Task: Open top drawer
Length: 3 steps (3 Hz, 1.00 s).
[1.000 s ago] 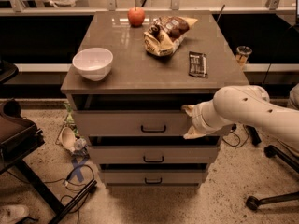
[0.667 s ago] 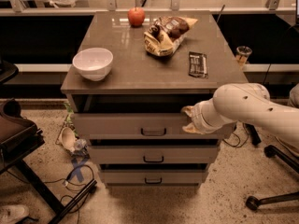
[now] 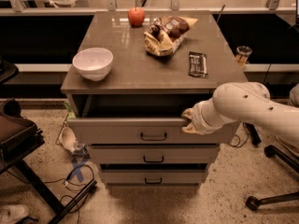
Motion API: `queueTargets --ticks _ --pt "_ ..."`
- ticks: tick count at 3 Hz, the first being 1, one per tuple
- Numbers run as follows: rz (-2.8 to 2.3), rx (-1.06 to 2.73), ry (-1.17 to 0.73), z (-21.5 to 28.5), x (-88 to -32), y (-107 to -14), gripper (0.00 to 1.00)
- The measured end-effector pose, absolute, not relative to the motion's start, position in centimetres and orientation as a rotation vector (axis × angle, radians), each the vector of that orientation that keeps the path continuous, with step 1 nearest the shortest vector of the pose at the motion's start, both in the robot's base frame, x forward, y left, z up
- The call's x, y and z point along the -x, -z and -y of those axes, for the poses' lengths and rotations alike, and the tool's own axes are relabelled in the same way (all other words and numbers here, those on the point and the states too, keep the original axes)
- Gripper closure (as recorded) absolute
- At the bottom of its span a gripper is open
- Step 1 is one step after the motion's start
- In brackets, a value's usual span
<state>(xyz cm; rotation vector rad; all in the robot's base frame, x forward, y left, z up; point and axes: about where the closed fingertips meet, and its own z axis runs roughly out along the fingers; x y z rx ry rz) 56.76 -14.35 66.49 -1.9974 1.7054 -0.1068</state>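
While gripper (image 3: 188, 122) touches top drawer (image 3: 122, 132), right of centre

The arm (image 3: 252, 107) is a thick, smooth cream-white shell with rounded joints and small dark dots along its top. It narrows through creased folds to a pale gripper (image 3: 188, 121), just below the counter's (image 3: 140, 73) front edge, toward the right corner.

1. A white bowl (image 3: 93, 63) is seen on the tabletop (image 3: 135, 76), up-left of the jaws, which are placed just under its front edge.
2. A dark wrapper (image 3: 197, 63) is laid just above them.
3. An apple (image 3: 136, 16) and a snack bag (image 3: 166, 34) are set farther back.
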Motion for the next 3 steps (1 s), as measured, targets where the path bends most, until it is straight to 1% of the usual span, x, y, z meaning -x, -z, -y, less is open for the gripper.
queueTargets --ticks 1,3 --pt "-1.746 2.009 0.082 15.42 -54.56 -66.80 1.00" --pt "-1.746 2.009 0.082 15.43 -54.59 -66.96 1.00"
